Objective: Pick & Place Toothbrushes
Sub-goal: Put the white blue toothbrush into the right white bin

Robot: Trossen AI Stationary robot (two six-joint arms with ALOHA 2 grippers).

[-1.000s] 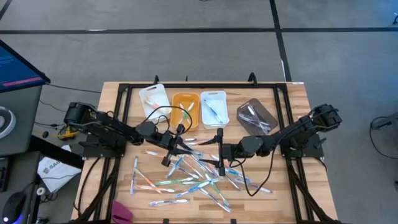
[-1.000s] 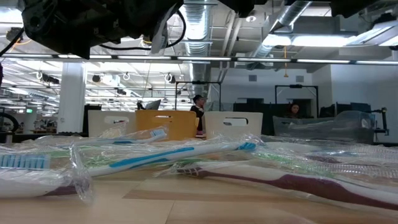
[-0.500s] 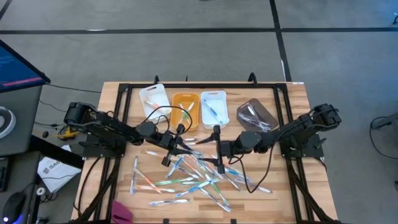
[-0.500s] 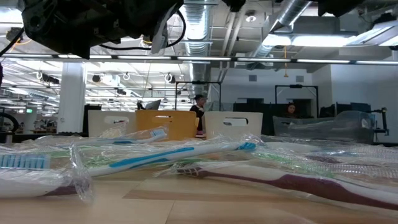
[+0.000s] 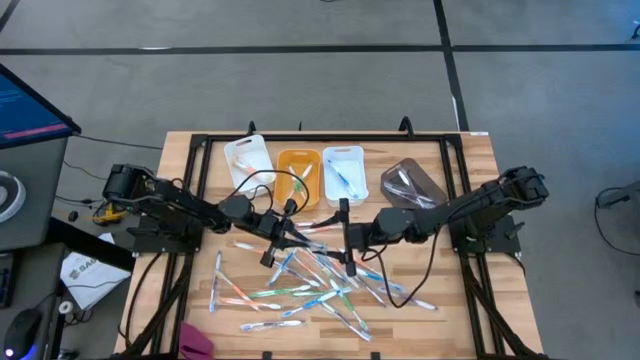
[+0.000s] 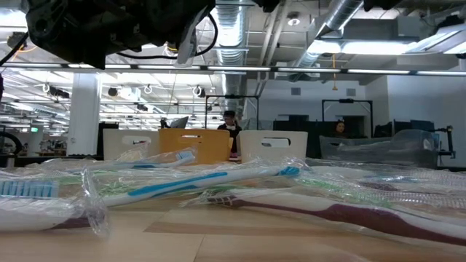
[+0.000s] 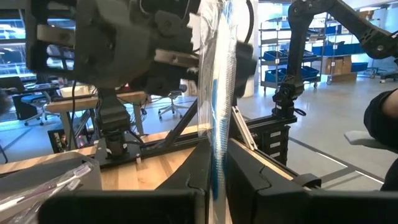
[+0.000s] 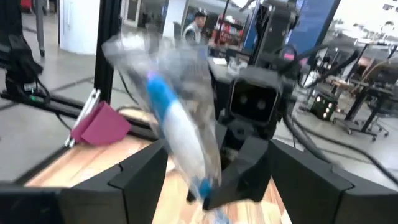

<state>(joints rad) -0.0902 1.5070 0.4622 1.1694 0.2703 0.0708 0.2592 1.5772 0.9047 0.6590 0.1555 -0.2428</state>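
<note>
Many wrapped toothbrushes [image 5: 310, 280] lie scattered flat over the middle and near part of the table; the low view shows them close up [image 6: 196, 182]. My left gripper [image 5: 283, 237] hangs over the pile's far left part, shut on a blue toothbrush [image 7: 217, 93] in clear wrap. My right gripper [image 5: 345, 238] faces it from the right, part open towards the same wrapped toothbrush [image 8: 180, 137]. The held brush is clear of the table. My left gripper [image 7: 217, 180] pinches the blue toothbrush at its lower stretch [image 7: 217, 163] between the two fingers. The brush stands up past the fingertips, lifted clear, its wrapper [image 7: 208, 37] loose around it. My right gripper [image 8: 196, 180] holds nothing yet; ahead of it my left gripper has the wrapped toothbrush between its fingers at the brush's lower end [image 8: 200, 177]. The rest slants up and away from the fingers, lifted clear.
Along the far edge stand a white bin [image 5: 248, 158], an orange bin [image 5: 298, 172], a white bin with blue brushes [image 5: 343, 170] and a grey tray [image 5: 412, 187]. A pink object [image 5: 198, 342] lies at the near left edge. Black frame rails [image 5: 320, 140] border the table.
My right gripper has moved toward the table's left and slightly toward the far edge, closing on my left gripper, with its fingers open and empty. The left arm has kept still.
</note>
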